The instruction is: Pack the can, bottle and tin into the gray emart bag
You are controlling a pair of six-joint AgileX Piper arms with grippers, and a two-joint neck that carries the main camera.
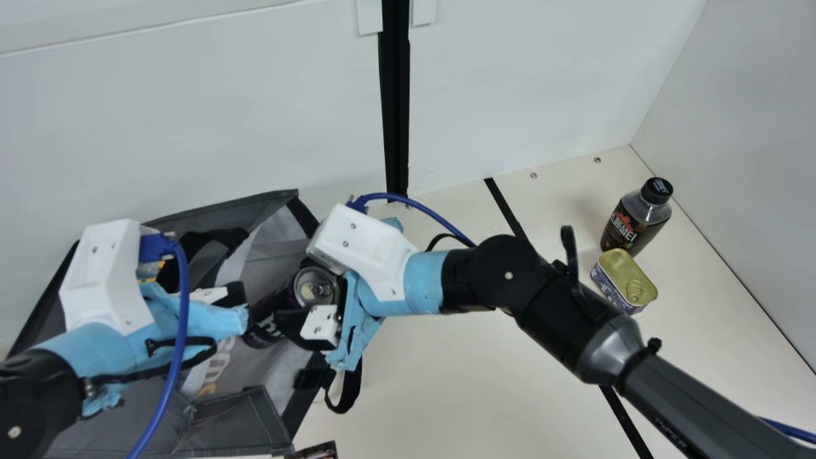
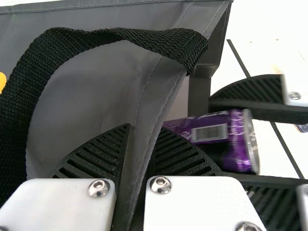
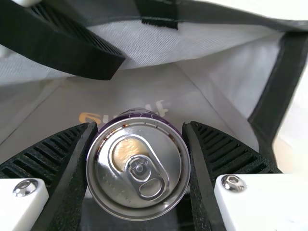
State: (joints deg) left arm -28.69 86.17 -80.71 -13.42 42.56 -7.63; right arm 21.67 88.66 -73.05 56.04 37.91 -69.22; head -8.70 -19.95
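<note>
At the left end of the table (image 1: 446,382), near its back edge, I have the gray emart bag (image 1: 236,417) with its mouth open and its pale lining showing. Over the bag's left part is my left gripper (image 1: 234,296); its fingers are nearly together, with a fold of the bag's rim pinched between them, and a black strap (image 2: 45,57) arches beside them. To the right of that, my right gripper (image 1: 293,290) sits at the bag's right side, its fingers parted just as wide as the purple can (image 1: 317,287) they grip from both sides. The can leans at the mouth, its silver lid and pull tab toward my right wrist camera. A loop of black webbing (image 1: 347,392) hangs outside the bag's right side. Well apart from it, toward the table's right edge, the tin (image 1: 623,280) lies flat, ring-pull lid up. Just beside it, nearer the far right corner, the dark bottle (image 1: 637,220) stands upright with its black cap on.
</note>
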